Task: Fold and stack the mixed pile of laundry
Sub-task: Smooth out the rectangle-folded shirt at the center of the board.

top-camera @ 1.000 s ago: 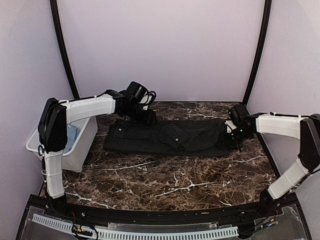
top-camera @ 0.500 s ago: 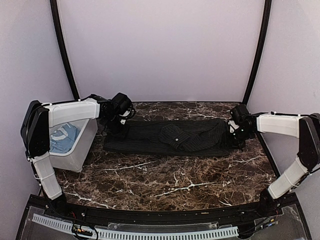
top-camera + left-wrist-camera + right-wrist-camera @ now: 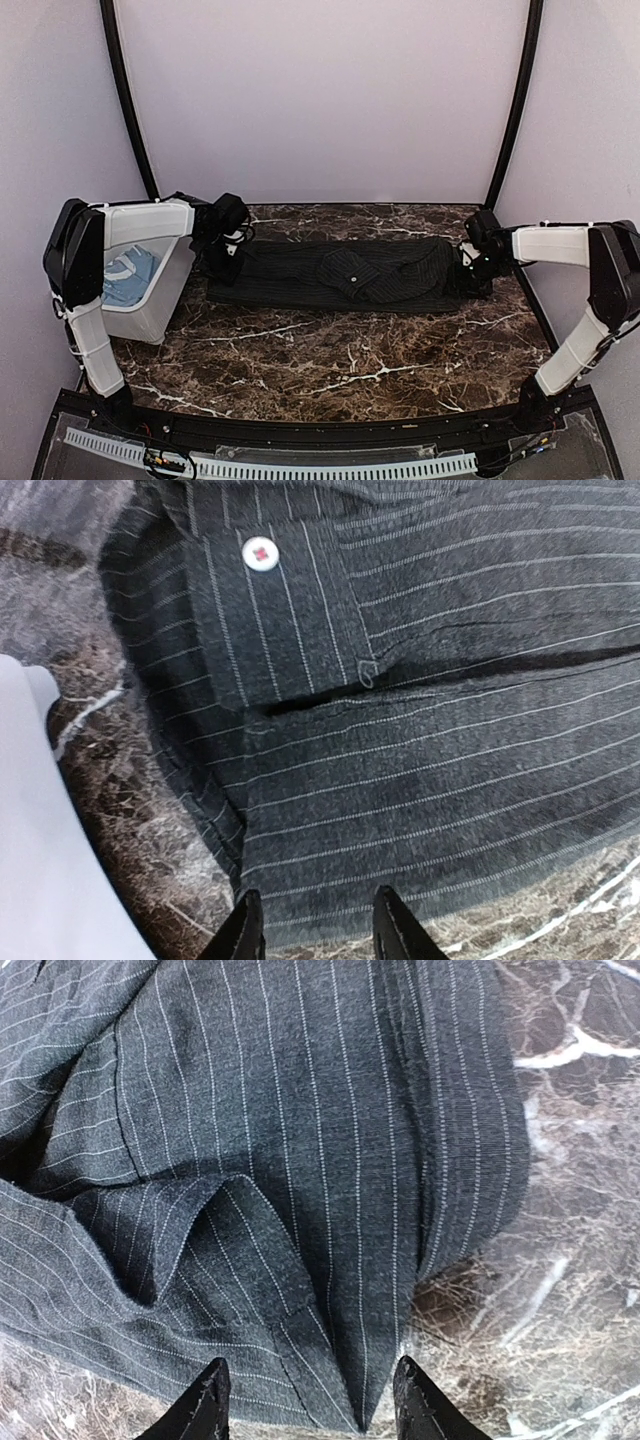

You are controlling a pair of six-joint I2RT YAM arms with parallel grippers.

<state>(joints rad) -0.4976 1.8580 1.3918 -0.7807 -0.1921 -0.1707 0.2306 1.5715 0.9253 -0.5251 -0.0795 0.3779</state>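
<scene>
The black pinstriped shirt [image 3: 300, 275] lies folded into a long band across the back of the marble table. Its white button [image 3: 261, 553] shows in the left wrist view. My left gripper [image 3: 224, 262] hangs over the band's left end, its jaws open and fairly narrow above the cloth's edge [image 3: 318, 935]. My right gripper [image 3: 468, 262] sits at the band's right end, open, its fingertips straddling a folded corner of the shirt [image 3: 310, 1410]. Neither holds cloth. The light blue T-shirt [image 3: 125, 275] lies inside the bin.
A white plastic bin [image 3: 160, 305] stands at the table's left edge, close beside the left gripper; its wall [image 3: 40, 830] shows in the left wrist view. Dark marble tabletop [image 3: 330, 360] spreads in front of the shirt. Black frame posts [image 3: 515, 110] rise at the back corners.
The left arm swung left and down from above the shirt's back edge to its left end, and its jaws narrowed. The right gripper barely shifted at the right end.
</scene>
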